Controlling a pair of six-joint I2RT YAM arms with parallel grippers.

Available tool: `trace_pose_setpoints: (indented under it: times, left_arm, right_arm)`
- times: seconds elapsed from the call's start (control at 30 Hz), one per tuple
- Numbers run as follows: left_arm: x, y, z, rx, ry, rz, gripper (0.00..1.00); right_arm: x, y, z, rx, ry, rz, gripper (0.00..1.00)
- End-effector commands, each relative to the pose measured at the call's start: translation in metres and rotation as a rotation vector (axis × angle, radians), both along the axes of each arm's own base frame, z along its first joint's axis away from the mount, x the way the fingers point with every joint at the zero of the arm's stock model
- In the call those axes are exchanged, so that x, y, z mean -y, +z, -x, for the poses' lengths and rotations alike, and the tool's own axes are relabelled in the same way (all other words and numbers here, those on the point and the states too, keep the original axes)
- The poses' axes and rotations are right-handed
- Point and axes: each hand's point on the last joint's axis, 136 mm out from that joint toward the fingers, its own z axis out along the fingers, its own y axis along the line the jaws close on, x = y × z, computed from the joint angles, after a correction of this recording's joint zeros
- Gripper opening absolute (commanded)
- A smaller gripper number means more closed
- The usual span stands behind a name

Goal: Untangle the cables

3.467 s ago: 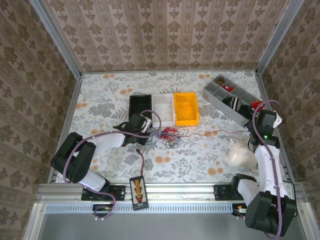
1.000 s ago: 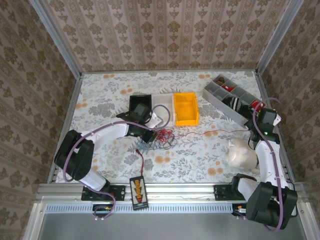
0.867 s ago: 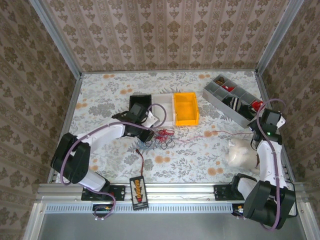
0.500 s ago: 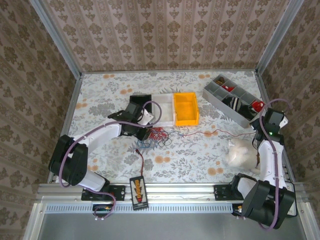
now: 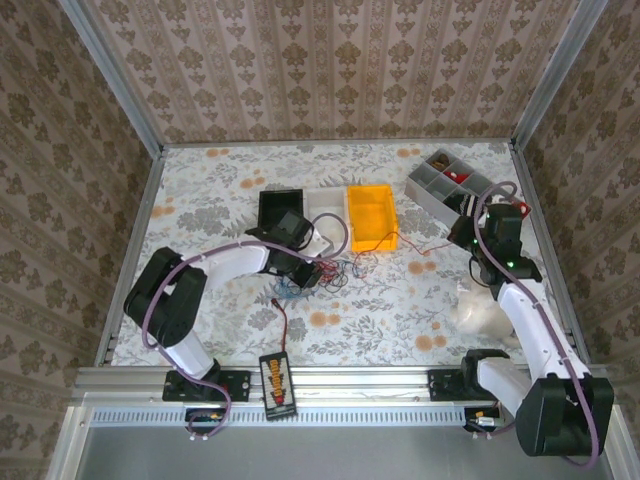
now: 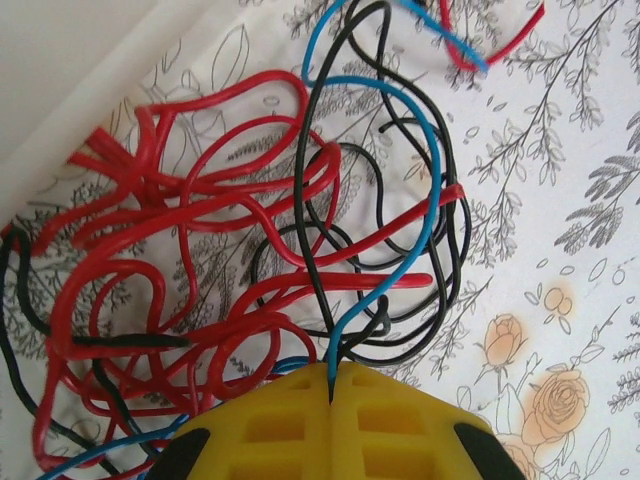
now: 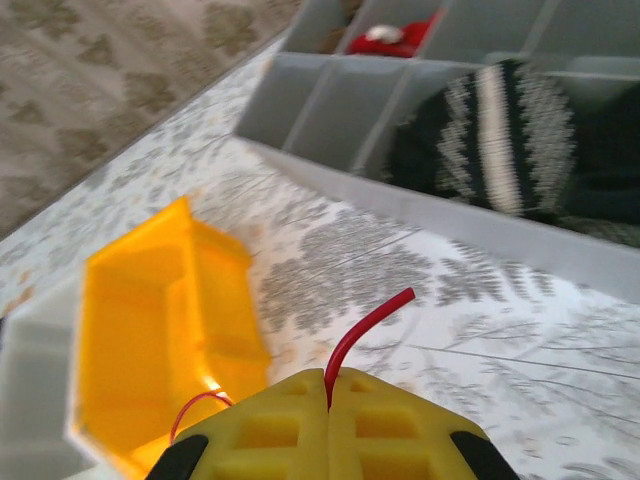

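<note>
Tangled cables point(image 5: 337, 268) trail rightward to right gripper point(image 7: 328, 380), seemingly pinched.

The cables point(image 6: 250, 250) wear smooth, glossy plastic insulation. The left gripper point(image 6: 330, 380) and right gripper point(image 7: 328, 385) show matt yellow plastic moulded with square recesses. The yellow bin point(image 7: 160, 320) is shiny plastic, the grey tray point(image 7: 420, 205) matt, holding striped knitted cloth point(image 7: 490, 130). The table cover point(image 6: 560, 200) looks matt.

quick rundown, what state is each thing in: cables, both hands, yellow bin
cables, tangled in one bunch on the table
left hand, shut on black and blue strands of the bunch
right hand, shut on the red cable near its end
yellow bin, upright, looks empty
</note>
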Motion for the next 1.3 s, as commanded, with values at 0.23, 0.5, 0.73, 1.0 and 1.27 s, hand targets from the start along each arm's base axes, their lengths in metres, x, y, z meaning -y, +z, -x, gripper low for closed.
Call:
trace_pose_setpoints:
  times: [0.23,0.5,0.73,1.0,1.27]
  left_arm:
    - [0.01,-0.012,-0.002,-0.017,-0.014,-0.017,0.0]
    - [0.005,-0.027,0.002,-0.034,-0.012,-0.062,0.0]
    - [-0.004,-0.033,0.004,-0.028,0.0,-0.094,0.0]
    - [-0.017,-0.042,0.006,-0.026,0.028,-0.151,0.0]
    - [-0.021,-0.047,0.007,-0.031,0.046,-0.164,0.0]
  right_arm:
    - [-0.047,0.146,-0.03,0.343,0.202,-0.188,0.0]
    - [-0.049,0.233,-0.021,0.536,0.211,-0.241,0.0]
    - [-0.032,0.286,-0.011,0.681,0.143,-0.129,0.0]
    - [0.006,0.313,0.001,0.726,-0.033,0.057,0.0]
    - [0.049,0.312,0.021,0.689,-0.194,0.158,0.0]
